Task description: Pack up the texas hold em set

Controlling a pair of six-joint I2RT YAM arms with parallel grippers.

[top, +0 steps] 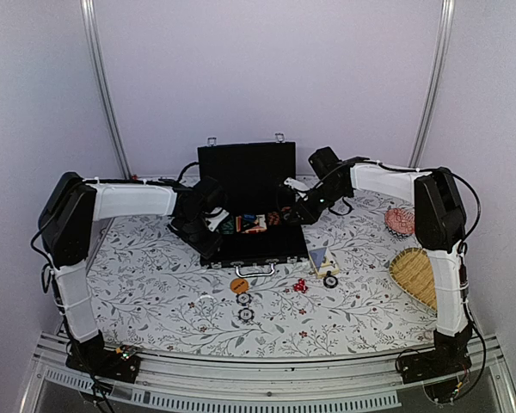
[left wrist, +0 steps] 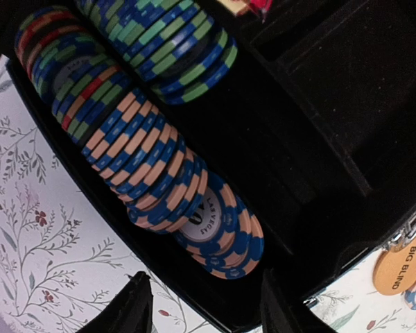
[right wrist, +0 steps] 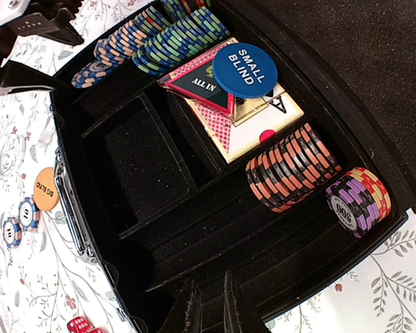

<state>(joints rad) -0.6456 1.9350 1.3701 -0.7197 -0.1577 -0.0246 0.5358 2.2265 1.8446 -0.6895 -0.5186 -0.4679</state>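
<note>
Left hand (left wrist: 206, 305) is held open, right hand (right wrist: 209, 305) slightly open; chips (left wrist: 152, 159) are racked in the case (top: 245, 168), while dice (top: 300, 285), orange disc (top: 238, 285) and stray chips (top: 245, 307) are left on the table (top: 155, 292).

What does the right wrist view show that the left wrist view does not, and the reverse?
Only the right wrist view: the blue SMALL BLIND disc, the orange-and-black chip stack, the purple chip stack and the red dice. Only the left wrist view: nothing notable. Both: the left gripper, its jaws open, the black case, the blue-and-peach chip row, the green-and-blue chip row and the orange BIG BLIND disc.
</note>
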